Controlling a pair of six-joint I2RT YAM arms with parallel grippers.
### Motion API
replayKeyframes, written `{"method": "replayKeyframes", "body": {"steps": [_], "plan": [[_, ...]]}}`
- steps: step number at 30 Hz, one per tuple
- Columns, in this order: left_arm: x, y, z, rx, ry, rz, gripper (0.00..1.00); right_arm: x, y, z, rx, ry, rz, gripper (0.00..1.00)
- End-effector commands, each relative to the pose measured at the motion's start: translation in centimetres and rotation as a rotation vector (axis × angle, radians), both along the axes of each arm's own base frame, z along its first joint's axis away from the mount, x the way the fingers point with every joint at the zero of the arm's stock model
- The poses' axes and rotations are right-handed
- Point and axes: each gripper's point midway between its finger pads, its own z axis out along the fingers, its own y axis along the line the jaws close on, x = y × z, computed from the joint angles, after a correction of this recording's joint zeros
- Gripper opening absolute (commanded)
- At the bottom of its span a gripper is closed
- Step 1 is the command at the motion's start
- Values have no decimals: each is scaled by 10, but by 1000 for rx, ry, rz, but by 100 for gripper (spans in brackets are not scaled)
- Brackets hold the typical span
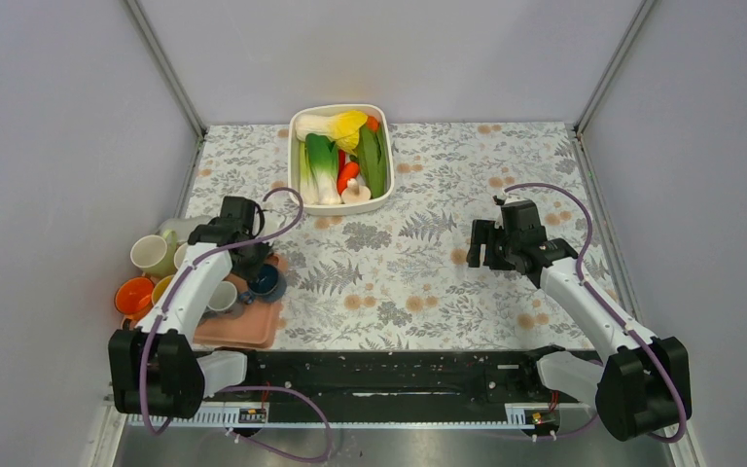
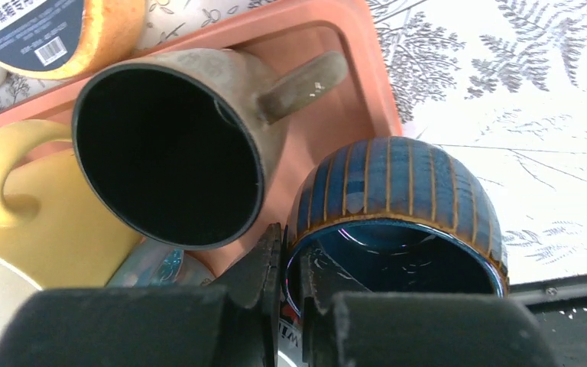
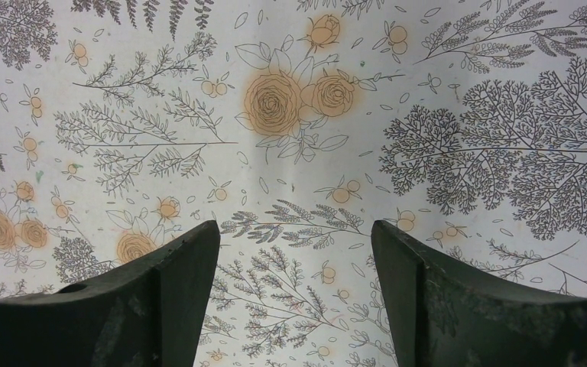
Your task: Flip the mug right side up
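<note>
Note left gripper (image 2: pixel 290 256) clamped across the rim of the blue mug (image 2: pixel 397 183), one finger inside the wall and one outside, a hold suited to keeping the mouth upward. Locate mug upright at the tray (image 2: pixel 348 84) corner, just beside a brown mug (image 2: pixel 222 92). Find right gripper (image 3: pixel 294 252) spread wide over the cloth (image 3: pixel 290 99), well apart from the work.

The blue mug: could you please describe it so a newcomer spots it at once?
On the near left of the table stands a salmon tray crowded with mugs. The blue mug is at its right edge, rim pinched by the left gripper. Alone among the tan mug and yellow mug, it has thin orange stripes.
</note>
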Motion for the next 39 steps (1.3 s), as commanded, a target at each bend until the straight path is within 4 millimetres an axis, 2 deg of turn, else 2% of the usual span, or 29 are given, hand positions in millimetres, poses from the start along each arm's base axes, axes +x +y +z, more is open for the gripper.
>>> {"method": "replayKeyframes", "body": {"steps": [1, 16, 21, 25, 34, 39], "plan": [[21, 19, 4, 56, -96, 83, 0, 6, 3, 6, 11, -35, 12, 81], [5, 44, -21, 149, -46, 99, 0, 5, 3, 3, 12, -27, 10, 81], [7, 35, -7, 100, -58, 82, 0, 6, 3, 2, 7, -22, 14, 81], [10, 38, 4, 116, -64, 78, 0, 8, 5, 3, 12, -18, 19, 81], [2, 48, -2, 187, -14, 34, 0, 13, 6, 5, 10, -20, 25, 81], [-4, 52, -10, 200, 17, 95, 0, 12, 7, 4, 11, -16, 27, 81]]}}
